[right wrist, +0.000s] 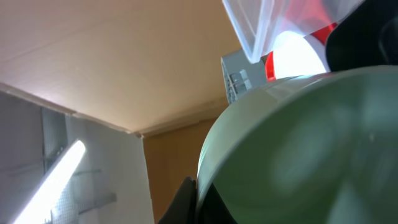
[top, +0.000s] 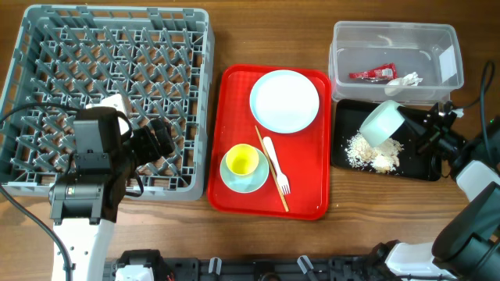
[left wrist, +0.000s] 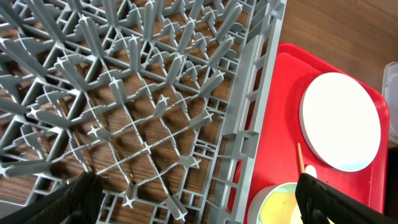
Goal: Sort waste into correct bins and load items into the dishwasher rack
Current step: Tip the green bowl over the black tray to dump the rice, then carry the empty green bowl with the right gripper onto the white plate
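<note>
1. Mint-green round plastic bowl (right wrist: 298, 149) is hanging tilted above shallow black rectangular tray (top: 414, 168), right fingers (top: 414, 123) clamping its rim.
2. Likely light, stiff, slippery; rim is serving best.
3. Left fingers (left wrist: 336, 199) are hanging wide, far left of tray.

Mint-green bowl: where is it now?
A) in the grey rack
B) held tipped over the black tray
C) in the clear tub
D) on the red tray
B: the right gripper holds the mint-green bowl tilted above the black tray, with beige crumbs lying beneath it.
</note>
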Controlling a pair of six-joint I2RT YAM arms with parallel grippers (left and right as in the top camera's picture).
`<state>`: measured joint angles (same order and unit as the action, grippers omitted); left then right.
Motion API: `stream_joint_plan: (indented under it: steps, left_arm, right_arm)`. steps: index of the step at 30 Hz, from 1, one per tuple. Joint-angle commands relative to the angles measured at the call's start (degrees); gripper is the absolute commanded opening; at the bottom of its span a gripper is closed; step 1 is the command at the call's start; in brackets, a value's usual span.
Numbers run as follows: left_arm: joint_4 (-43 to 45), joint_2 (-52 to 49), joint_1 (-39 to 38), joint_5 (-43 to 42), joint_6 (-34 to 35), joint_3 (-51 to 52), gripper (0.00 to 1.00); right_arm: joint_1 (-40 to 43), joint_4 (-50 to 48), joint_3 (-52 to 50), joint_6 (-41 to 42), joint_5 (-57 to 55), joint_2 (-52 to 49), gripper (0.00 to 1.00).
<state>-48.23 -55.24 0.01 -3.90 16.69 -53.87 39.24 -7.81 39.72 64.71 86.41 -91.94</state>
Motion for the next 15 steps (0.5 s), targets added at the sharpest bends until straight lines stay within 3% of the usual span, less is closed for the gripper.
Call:
stream_joint_plan:
  steps: [1,4,12,15]
  left_arm:
    - [0.15,-0.07,0.15,0.57,0.31,-1.11,1.00]
    - [0.17,-0.07,0.15,0.57,0.31,-1.11,1.00]
    - [0.17,-0.07,0.15,0.59,0.28,-1.11,1.00]
    - [0.17,-0.07,0.15,0.59,0.31,-1.11,1.00]
  right_arm:
    - [-0.24,-5.31,0.00,-0.22,1.49,-0.55,0.04]
    - [-0.59,-19.45,-0.26,-1.09,6.62,-0.11,0.04]
    - [-0.98,-20.90,-0.39,0.02,5.33,0.33,0.04]
    - [-2.40,-20.85,-0.39,4.15,3.15,0.33,0.04]
